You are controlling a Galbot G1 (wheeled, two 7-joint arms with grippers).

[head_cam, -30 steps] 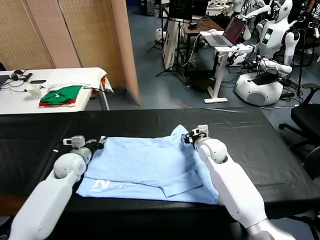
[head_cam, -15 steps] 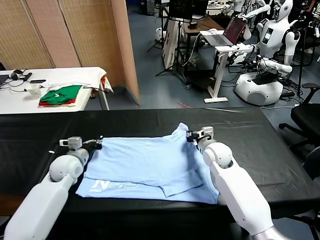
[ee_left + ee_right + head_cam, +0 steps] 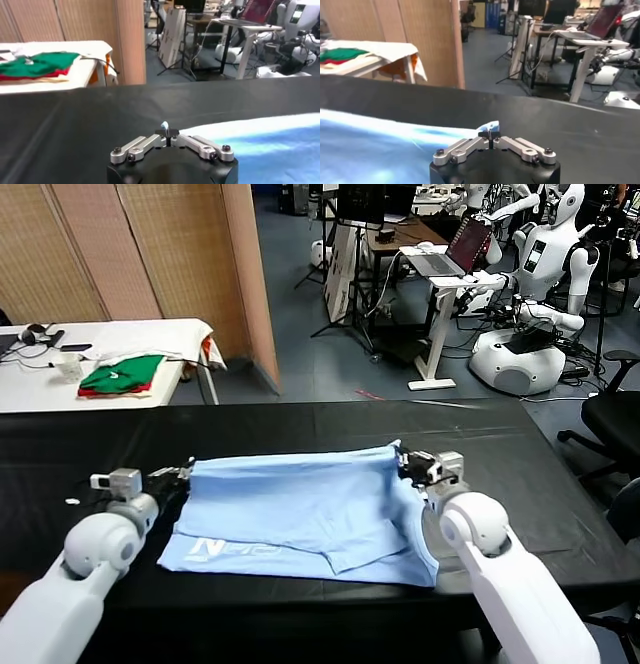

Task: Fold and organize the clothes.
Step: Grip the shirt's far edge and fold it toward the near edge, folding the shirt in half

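On the black desk lies the light-blue T-shirt, stretched between both arms. Left end effector pinches its far left corner; right end effector pinches the far right corner.

even indoor light, soft shadows, blurred backgrounds in wrist views.

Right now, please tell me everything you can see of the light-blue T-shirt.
The light-blue T-shirt is thin, soft fabric with white lettering near its front left corner. It lies folded on the black table, its far edge pulled straight between the left gripper and right gripper, whose jaws are shut on its far corners.
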